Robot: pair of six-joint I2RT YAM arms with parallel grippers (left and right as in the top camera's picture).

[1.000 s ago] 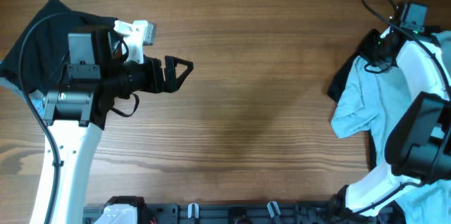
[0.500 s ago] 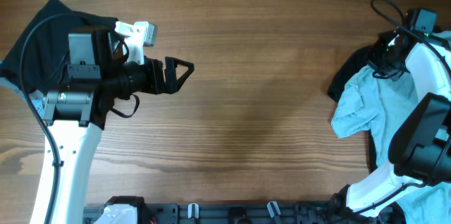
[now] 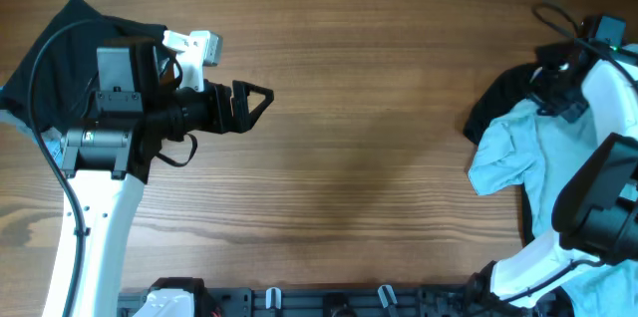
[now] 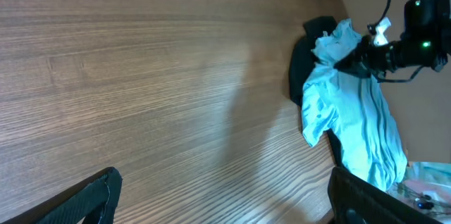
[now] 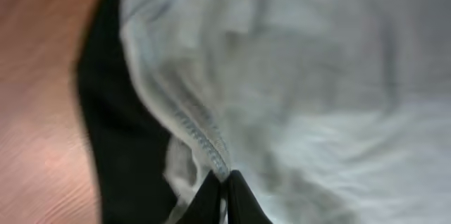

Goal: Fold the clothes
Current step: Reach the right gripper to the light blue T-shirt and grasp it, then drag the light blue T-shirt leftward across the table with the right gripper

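One blue shirt (image 3: 508, 148) lies at right, atop one dark garment (image 3: 495, 98); a second dark garment (image 3: 55, 48) sits upper left. The left claw (image 3: 254, 103) gapes wide and empty over the tabletop (image 3: 359, 177); the right claw (image 5: 224, 185) pinches the shirt's hem.

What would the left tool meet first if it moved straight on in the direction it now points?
Likely the black garment beside the pale blue T-shirt, past bare table; the left tool is high above the table.
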